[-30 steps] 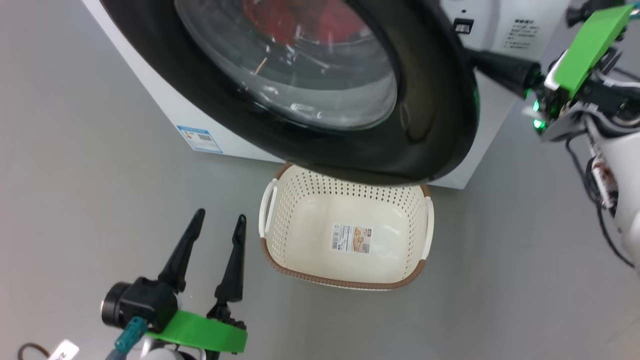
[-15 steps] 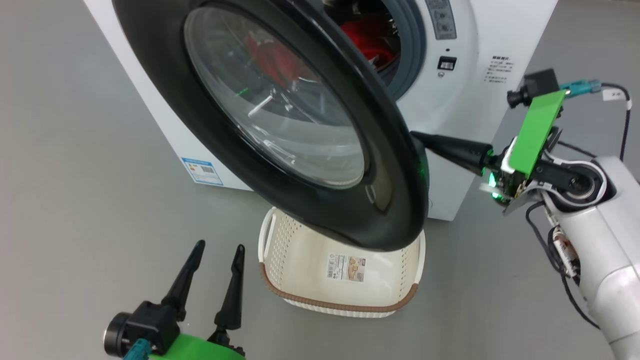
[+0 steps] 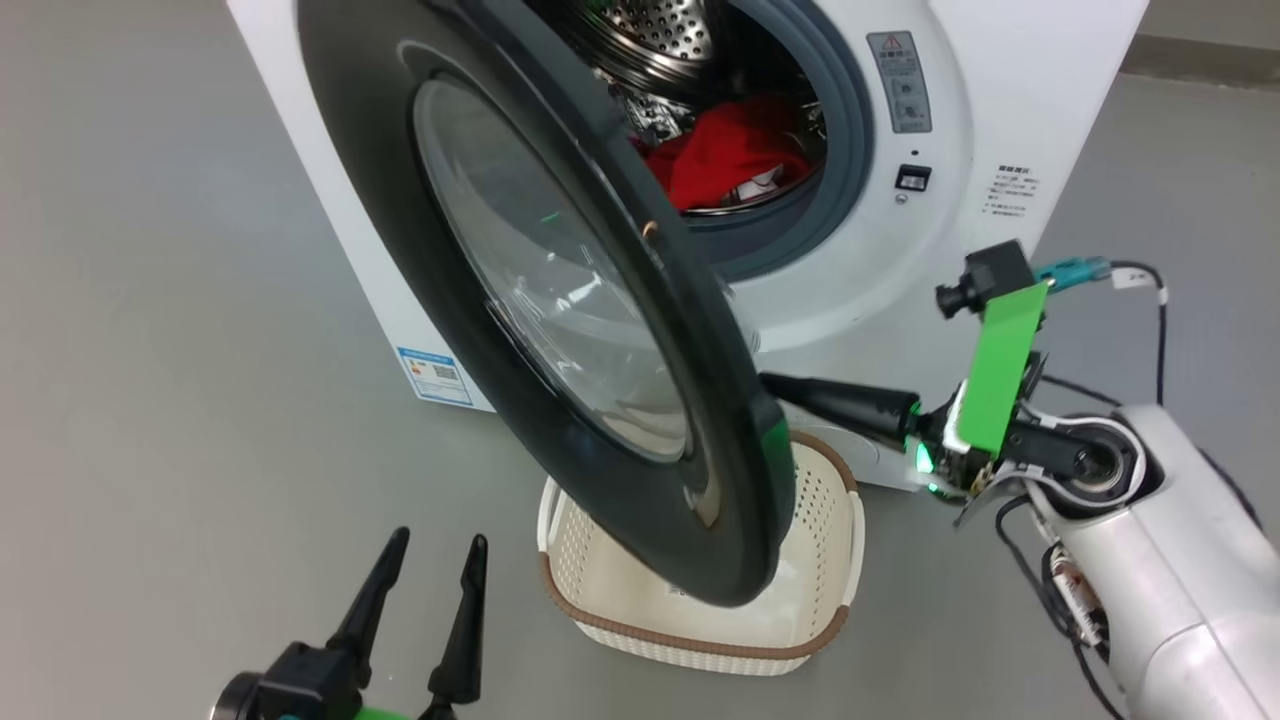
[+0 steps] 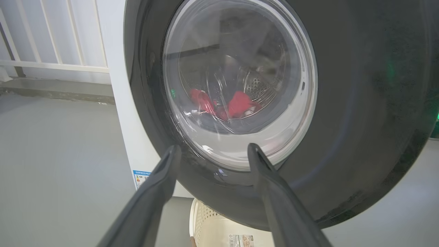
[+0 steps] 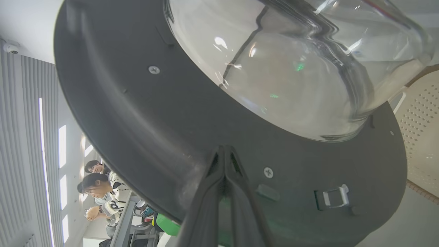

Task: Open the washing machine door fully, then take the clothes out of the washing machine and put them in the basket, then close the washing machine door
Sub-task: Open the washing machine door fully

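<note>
The white washing machine [image 3: 1000, 90] stands with its door [image 3: 560, 480] about half open, black rim and glass bowl swung out over the basket [image 3: 830, 500]. Red clothes [image 3: 735, 150] lie in the steel drum and show through the glass [image 4: 240, 104]. My right gripper [image 3: 775, 385] is shut, its tips [image 5: 224, 148] resting against the door's inner black face [image 5: 137, 113], holding nothing. At the lower left my left gripper [image 3: 438, 545] is open and empty, in front of the door's outer side [image 4: 360, 103], well short of it. The door hides much of the basket.
Grey floor surrounds the machine and basket [image 4: 212, 226]. A blue label [image 3: 438, 372] sits low on the machine's front. The basket wall [image 5: 422, 120] lies just past the door's lower edge. People [image 5: 99, 185] sit at a desk far behind.
The door has swung further open, baring the drum mouth and clothes. My shut right gripper has followed, staying on the door's inner side. The head camera has shifted. The left gripper has moved a little, staying open.
</note>
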Tool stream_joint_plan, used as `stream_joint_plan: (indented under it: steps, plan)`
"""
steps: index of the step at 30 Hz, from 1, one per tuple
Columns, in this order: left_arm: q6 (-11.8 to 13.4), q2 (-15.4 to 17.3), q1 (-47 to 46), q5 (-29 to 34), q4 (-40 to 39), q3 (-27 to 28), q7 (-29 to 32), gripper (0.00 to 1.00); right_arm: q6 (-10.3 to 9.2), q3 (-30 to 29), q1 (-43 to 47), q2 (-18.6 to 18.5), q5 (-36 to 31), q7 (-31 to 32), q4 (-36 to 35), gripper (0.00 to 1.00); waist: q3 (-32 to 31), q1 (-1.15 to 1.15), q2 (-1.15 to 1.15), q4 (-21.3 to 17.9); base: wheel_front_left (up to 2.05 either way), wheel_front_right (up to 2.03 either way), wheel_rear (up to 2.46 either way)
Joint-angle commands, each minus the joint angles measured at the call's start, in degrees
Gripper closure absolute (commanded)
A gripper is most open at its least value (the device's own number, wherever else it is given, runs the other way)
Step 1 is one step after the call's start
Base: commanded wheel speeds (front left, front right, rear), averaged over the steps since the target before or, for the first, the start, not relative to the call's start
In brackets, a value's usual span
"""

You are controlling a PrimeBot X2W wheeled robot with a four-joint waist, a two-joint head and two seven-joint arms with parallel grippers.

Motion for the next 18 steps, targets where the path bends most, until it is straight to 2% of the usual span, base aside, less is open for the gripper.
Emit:
stream_joint_plan:
  steps: [1,18]
  plan:
    - [0.5,0.8,-0.2,0.2,-1.2,2.0,-0.5,0.00,0.10,1.1,0.8,1.3,-0.6,0.6,-2.1,1.00,-0.6,0.00,0.00,0.6,0.00,0.00,0.00]
    - [0.7,0.8,1.2,1.3,0.0,3.3,-0.5,0.00,0.10,1.5,5.5,5.5,-2.5,0.8,-5.1,1.00,-2.1,0.00,0.00,4.9,0.00,0.00,0.00]
